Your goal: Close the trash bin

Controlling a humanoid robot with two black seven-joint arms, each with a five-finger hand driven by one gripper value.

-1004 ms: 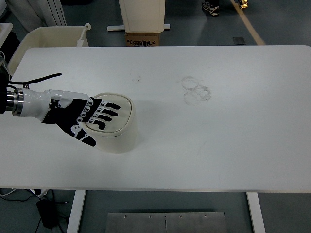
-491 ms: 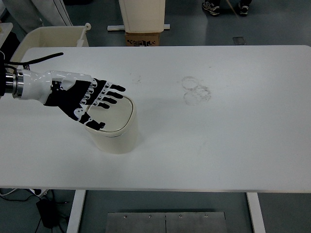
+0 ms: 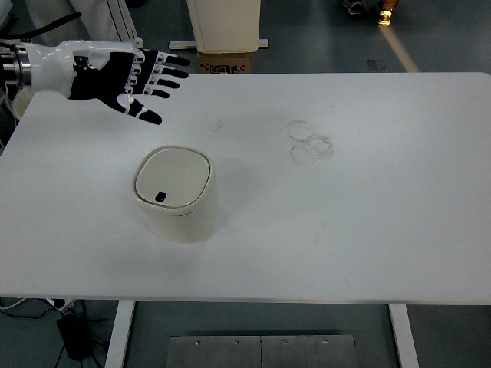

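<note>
Left hand [image 3: 126,77], black palm with white knuckle segments on a white forearm, enters from the top-left edge; the arm is cut off at the frame border, only wrist and forearm show. Fingers [image 3: 165,67] straight and spread, pointing right, thumb angled down toward the near side. It holds nothing and touches nothing. It hangs above the far-left corner of the white rectangular table [image 3: 345,230], well apart from the bin.

Small cream plastic trash bin with rounded-square lid [image 3: 174,193] stands upright on the table, left of centre, nearer the front edge than the back. Lid sits flat and flush on the rim, closed. Small dark mark near the lid's front edge; can't tell if it's a button or a latch.

Faint ring-shaped smudges [image 3: 311,143] on the tabletop, right of centre, too pale to read clearly.

Cream container [image 3: 224,24] and brown cardboard box [image 3: 227,61] on the floor beyond the far edge, both partly hidden.
</note>
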